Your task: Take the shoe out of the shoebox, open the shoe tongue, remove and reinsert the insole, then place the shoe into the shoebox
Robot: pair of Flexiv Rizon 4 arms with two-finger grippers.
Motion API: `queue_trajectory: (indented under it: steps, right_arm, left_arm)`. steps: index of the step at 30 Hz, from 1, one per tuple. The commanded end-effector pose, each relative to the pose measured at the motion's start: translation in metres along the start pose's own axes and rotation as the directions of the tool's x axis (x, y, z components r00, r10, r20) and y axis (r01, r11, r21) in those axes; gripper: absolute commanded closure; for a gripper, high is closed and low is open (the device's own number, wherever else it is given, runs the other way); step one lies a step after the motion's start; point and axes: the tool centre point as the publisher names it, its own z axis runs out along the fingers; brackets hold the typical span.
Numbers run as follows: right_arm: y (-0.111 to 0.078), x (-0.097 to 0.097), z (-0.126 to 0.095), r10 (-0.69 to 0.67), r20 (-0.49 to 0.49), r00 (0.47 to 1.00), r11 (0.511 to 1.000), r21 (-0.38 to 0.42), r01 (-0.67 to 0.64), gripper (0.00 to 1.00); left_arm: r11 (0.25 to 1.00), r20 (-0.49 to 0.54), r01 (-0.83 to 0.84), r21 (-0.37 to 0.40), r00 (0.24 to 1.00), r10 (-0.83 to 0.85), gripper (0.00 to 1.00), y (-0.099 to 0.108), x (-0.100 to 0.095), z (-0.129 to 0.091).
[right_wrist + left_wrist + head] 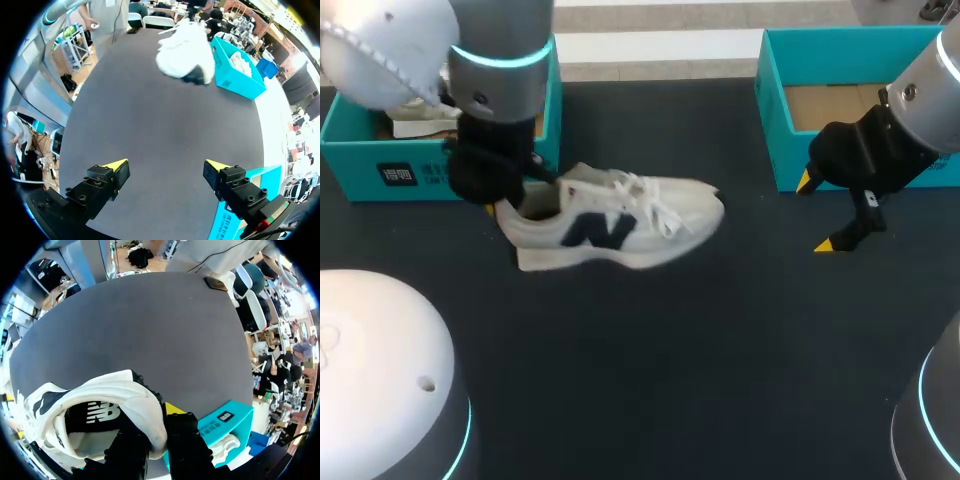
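Crosswise above the dark table hangs the white shoe, out of either box. Its long axis runs side to side in the head view, with the toe toward my right and a little farther from me, and the heel toward my left. It is held sole down, with the dark letter on its side facing me and the laces loose over the tongue.

The left gripper is at the heel. Its wrist view shows 1 finger inside the collar and 1 outside, pinched on the padded rim. The right gripper hangs over bare table well to the right of the toe, its jaws spread wide with nothing between them.

Of the 2 teal boxes at the table's far edge, the left box holds something white and the right box shows a brown floor.
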Motion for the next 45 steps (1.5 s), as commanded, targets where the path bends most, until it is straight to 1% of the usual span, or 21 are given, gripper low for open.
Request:
queue_trajectory:
  steps: [1, 3, 4, 5, 7, 10, 11, 17, 24, 28, 37, 40, 45]
  right_arm:
    - [0.0, -0.001, 0.002, 0.001, 0.0, 1.0, 1.0, 0.003, -0.001, 0.0]
    - [0.0, -0.001, 0.002, 0.001, 0.0, 1.0, 1.0, 0.003, -0.001, 0.0]
    - [0.0, -0.001, 0.002, 0.001, 0.0, 1.0, 1.0, 0.003, -0.001, 0.0]
    - [0.0, -0.001, 0.002, 0.001, 0.0, 1.0, 1.0, 0.003, -0.001, 0.0]
    - [0.0, -0.001, 0.002, 0.001, 0.0, 1.0, 1.0, 0.003, -0.001, 0.0]
    - [0.0, -0.001, 0.002, 0.001, 0.0, 1.0, 1.0, 0.003, -0.001, 0.0]
    - [0.0, -0.001, 0.002, 0.001, 0.0, 1.0, 1.0, 0.003, -0.001, 0.0]
    - [0.0, -0.001, 0.002, 0.001, 0.0, 1.0, 1.0, 0.003, -0.001, 0.0]
    - [0.0, -0.001, 0.002, 0.001, 0.0, 1.0, 1.0, 0.003, -0.001, 0.0]
    - [0.0, -0.001, 0.002, 0.001, 0.0, 1.0, 1.0, 0.003, -0.001, 0.0]
    - [0.0, -0.001, 0.002, 0.001, 0.0, 1.0, 1.0, 0.003, -0.001, 0.0]
    - [0.0, -0.001, 0.002, 0.001, 0.0, 1.0, 1.0, 0.003, -0.001, 0.0]
    - [0.0, -0.001, 0.002, 0.001, 0.0, 1.0, 1.0, 0.003, -0.001, 0.0]
  left_arm:
    - [1.0, 0.006, -0.002, -0.014, 1.0, 0.002, 1.0, -0.002, -0.019, 0.008]
    - [1.0, 0.024, -0.004, -0.016, 1.0, 0.004, 1.0, -0.003, -0.027, 0.009]
    - [1.0, 0.008, -0.013, -0.014, 1.0, 0.013, 1.0, -0.004, -0.031, 0.011]
    - [1.0, 0.013, -0.01, -0.021, 1.0, 0.01, 1.0, -0.004, -0.035, 0.012]
    - [1.0, 0.008, -0.023, -0.008, 1.0, 0.023, 1.0, -0.005, -0.043, 0.017]
    - [1.0, 0.006, -0.028, -0.003, 1.0, 0.028, 1.0, -0.007, -0.053, 0.028]
    - [1.0, -0.001, -0.017, -0.011, 1.0, 0.017, 1.0, -0.008, -0.057, 0.034]
    - [1.0, -0.014, -0.025, 0.002, 1.0, 0.026, 1.0, -0.009, -0.073, 0.064]
    - [1.0, 0.001, -0.014, 0.012, 1.0, 0.014, 1.0, 0.0, -0.08, 0.088]
    - [1.0, -0.018, -0.013, 0.018, 1.0, 0.014, 1.0, 0.004, -0.083, 0.104]
    - [0.999, -0.056, -0.011, 0.042, 0.998, 0.014, 1.0, 0.001, -0.087, 0.135]
    - [0.999, -0.081, -0.011, 0.037, 0.997, 0.013, 1.0, 0.0, -0.086, 0.141]
    - [0.999, -0.089, -0.008, 0.04, 0.996, 0.011, 1.0, 0.0, -0.085, 0.146]
